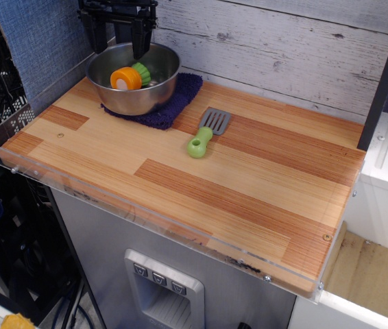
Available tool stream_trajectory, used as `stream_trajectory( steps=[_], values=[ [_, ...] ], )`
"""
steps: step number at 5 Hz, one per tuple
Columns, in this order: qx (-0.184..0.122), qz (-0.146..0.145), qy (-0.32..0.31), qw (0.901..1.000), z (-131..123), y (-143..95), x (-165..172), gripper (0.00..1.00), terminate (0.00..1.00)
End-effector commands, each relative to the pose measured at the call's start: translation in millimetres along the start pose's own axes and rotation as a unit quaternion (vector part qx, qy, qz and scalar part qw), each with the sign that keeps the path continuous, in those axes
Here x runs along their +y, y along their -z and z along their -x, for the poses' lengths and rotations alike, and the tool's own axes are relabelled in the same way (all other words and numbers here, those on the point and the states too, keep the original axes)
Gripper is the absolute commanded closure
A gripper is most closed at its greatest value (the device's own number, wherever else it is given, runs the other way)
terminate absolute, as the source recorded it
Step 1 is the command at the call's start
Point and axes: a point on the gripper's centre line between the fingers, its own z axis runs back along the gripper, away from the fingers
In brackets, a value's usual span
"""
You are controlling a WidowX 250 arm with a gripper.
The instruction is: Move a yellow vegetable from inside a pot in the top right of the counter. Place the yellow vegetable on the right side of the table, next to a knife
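The yellow vegetable, orange-yellow with a green stem end and a pale cut face, lies inside the shiny steel pot at the far left corner of the striped wooden counter. My black gripper hangs just above the pot's back rim, above the vegetable. Its two fingers stand apart, open and empty. No knife shows; a grey spatula with a green handle lies near the middle of the counter.
The pot rests on a dark blue cloth. A clear acrylic rim runs along the counter's front and left edges. A grey plank wall stands behind the counter, with a dark post at the right.
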Motion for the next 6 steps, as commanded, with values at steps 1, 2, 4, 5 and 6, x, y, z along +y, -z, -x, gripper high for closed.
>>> stream_trajectory(
  steps=[1,2,4,5,6],
  values=[
    [-0.002,-0.004,0.005,1.0,0,-2,-3,0.0,0.0],
    [0.0,-0.013,0.011,0.9999,4,5,-10,0.0,0.0],
    [0.009,-0.03,0.015,0.9994,7,17,-20,0.0,0.0],
    [-0.002,-0.029,0.008,0.9995,7,12,-19,1.0,0.0],
    [-0.01,-0.027,0.002,0.9996,6,5,-16,1.0,0.0]
  ],
)
